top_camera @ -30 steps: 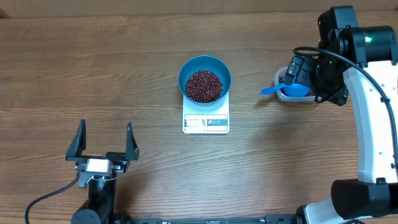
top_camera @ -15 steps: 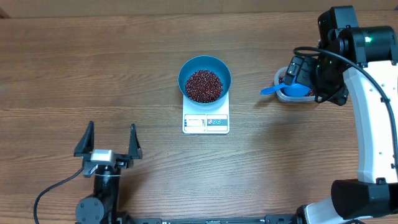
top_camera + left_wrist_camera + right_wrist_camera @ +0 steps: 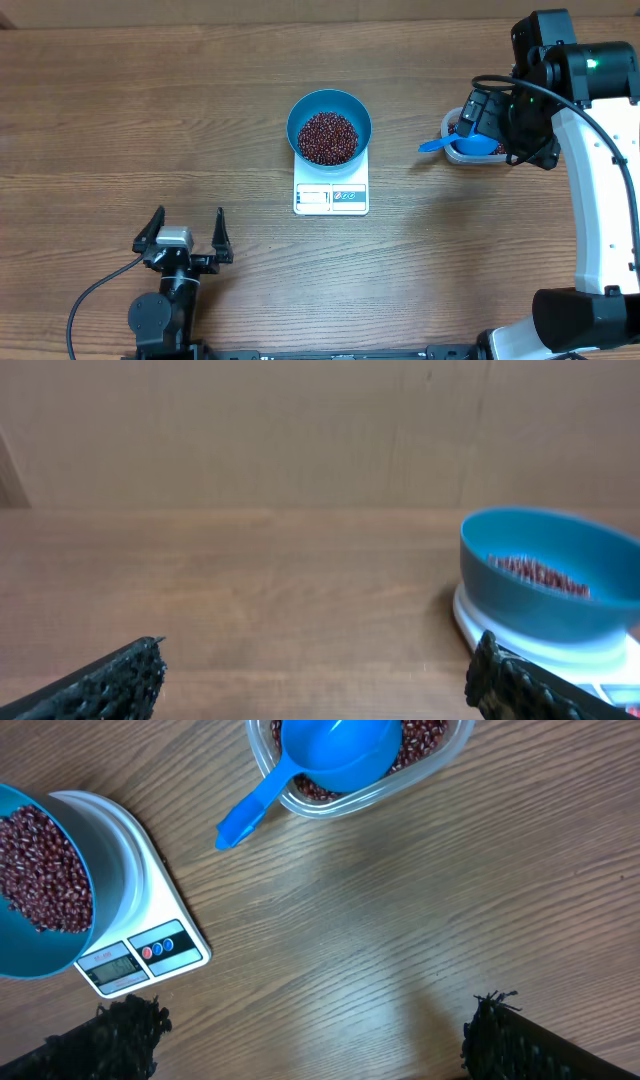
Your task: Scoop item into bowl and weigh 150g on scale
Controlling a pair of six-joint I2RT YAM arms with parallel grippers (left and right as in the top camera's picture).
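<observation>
Taking in a wood table (image 3: pixel 120 120), with everything for the job lying mid-table and far right.

Finding the right gripper (image 3: pixel 310 1035) at far right, hanging just beside the tub (image 3: pixel 452 748), jaws spread fully wide and gripping nothing. Probably hovering there for an easy reach to the scoop.

Finding the left gripper (image 3: pixel 189 215) near left, also gaping wide and empty. Sitting well apart from everything, seemingly for leaving the weighing spot free.

Seeing the bowl (image 3: pixel 298 115) standing mid-table on the scale (image 3: pixel 331 198), placed so for weighing its load directly. Reading the display: too small for telling.

Seeing the scoop (image 3: pixel 340 745) resting cup-up in the tub, handle poking out over the rim toward the left, handy for regrasping.

Placing the beans (image 3: pixel 328 138) heaped in the bowl, well left of the right gripper and well to the far right of the left one. Spotting more beans in the tub, under the scoop, near the right fingertips.
</observation>
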